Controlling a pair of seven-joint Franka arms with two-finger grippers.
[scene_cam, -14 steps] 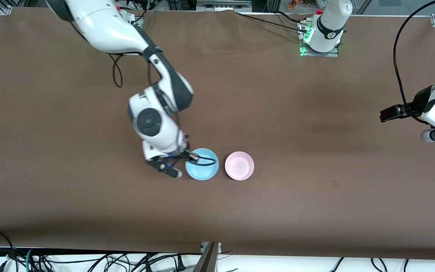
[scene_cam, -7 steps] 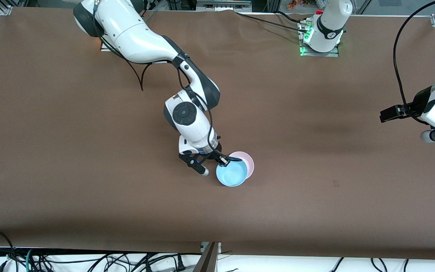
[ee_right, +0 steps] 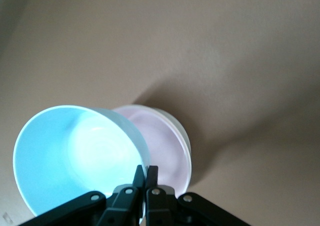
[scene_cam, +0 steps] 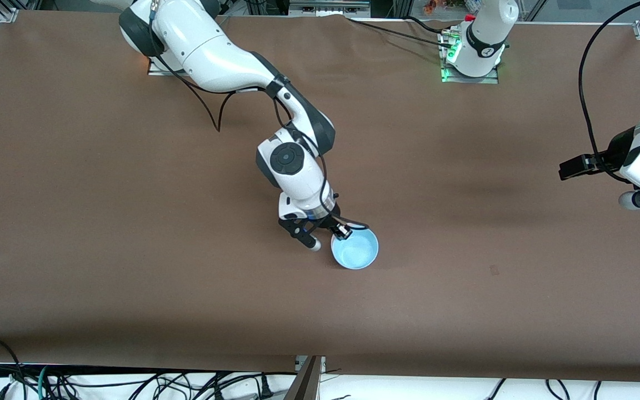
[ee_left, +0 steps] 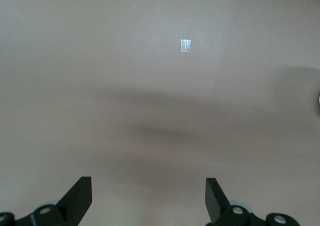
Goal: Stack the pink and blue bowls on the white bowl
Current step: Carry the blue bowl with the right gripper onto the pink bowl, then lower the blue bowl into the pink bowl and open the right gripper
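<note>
My right gripper (scene_cam: 343, 231) is shut on the rim of the light blue bowl (scene_cam: 355, 249) and holds it over the pink bowl, which the blue bowl hides in the front view. In the right wrist view the gripper (ee_right: 145, 173) pinches the blue bowl's (ee_right: 75, 156) rim, and the pink bowl (ee_right: 167, 146) sits in the white bowl just below it. A pale outer wall (ee_right: 176, 122) shows under the pink rim; it is the white bowl. My left gripper (scene_cam: 570, 168) waits open and empty at the left arm's end of the table, over bare cloth (ee_left: 148, 201).
The brown tablecloth (scene_cam: 131, 250) covers the whole table. A small pale tape mark (scene_cam: 494, 270) lies on it, nearer the left arm's end than the bowls, and shows in the left wrist view (ee_left: 185, 45). Cables (scene_cam: 131, 383) hang along the front edge.
My right gripper has carried the blue bowl sideways toward the left arm's end, from beside the pink bowl to over it, covering it. The left arm has not moved.
</note>
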